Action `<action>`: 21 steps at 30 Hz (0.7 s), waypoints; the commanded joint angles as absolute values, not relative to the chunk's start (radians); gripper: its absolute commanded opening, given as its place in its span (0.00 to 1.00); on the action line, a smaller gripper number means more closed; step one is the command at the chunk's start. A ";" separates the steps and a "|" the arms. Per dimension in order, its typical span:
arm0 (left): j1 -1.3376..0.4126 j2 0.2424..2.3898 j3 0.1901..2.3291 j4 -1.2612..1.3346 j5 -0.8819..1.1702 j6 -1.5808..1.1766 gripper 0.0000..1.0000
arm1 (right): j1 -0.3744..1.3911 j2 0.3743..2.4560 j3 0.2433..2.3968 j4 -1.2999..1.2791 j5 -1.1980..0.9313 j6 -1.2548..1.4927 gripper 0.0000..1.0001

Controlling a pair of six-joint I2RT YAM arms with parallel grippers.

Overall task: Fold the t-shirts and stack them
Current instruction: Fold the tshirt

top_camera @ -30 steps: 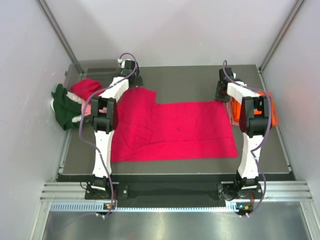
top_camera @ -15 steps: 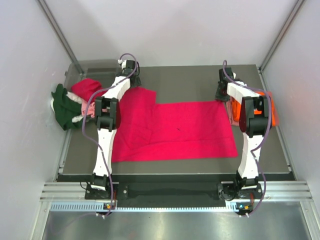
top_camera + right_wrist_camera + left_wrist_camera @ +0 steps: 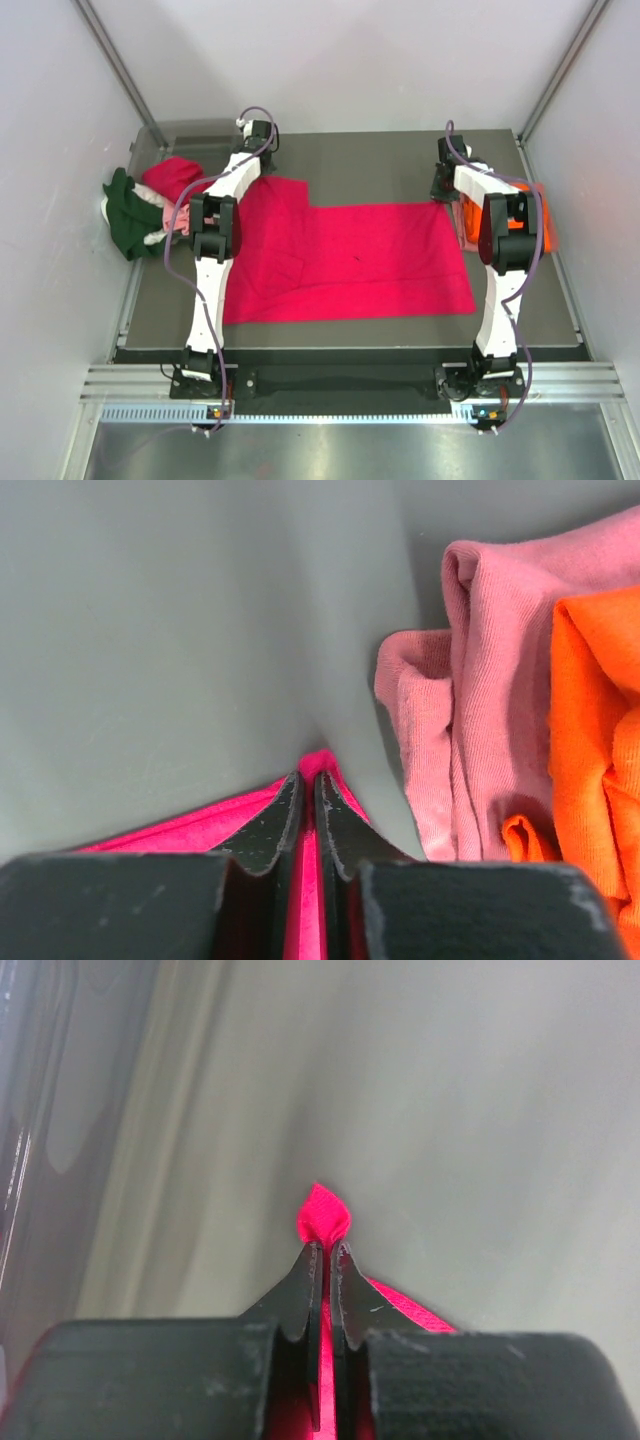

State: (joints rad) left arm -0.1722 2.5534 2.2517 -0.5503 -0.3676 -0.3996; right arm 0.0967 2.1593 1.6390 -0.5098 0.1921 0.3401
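Note:
A crimson t-shirt (image 3: 350,260) lies spread flat across the grey table. My left gripper (image 3: 266,172) sits at its far left corner and my right gripper (image 3: 441,194) at its far right corner. In the left wrist view the left gripper (image 3: 325,1248) is shut on a pinch of crimson cloth (image 3: 323,1215) that pokes out past the tips. In the right wrist view the right gripper (image 3: 308,778) is shut on the shirt's crimson edge (image 3: 180,830). Right beside it lie a salmon pink t-shirt (image 3: 470,730) and an orange t-shirt (image 3: 595,730).
At the far left a clear bin (image 3: 170,135) holds a heap of shirts: dark green (image 3: 125,215), red (image 3: 170,178) and pale pink (image 3: 172,215). Folded orange cloth (image 3: 540,215) lies at the table's right edge, under the right arm. White walls enclose the table.
Both grippers have closed on the far corners of the crimson t-shirt. The left arm shifted slightly; the shirt still lies flat.

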 commanded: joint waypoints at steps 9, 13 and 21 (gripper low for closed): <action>-0.198 2.336 2.105 -0.537 -0.452 -0.331 0.00 | 0.112 2.053 1.655 -0.557 0.144 0.330 0.00; -0.227 2.264 2.044 -0.542 -0.494 -0.313 0.00 | 0.112 1.996 1.620 -0.554 0.129 0.334 0.00; -0.287 2.077 1.884 -0.522 -0.594 -0.281 0.00 | 0.112 1.865 1.474 -0.497 0.101 0.353 0.00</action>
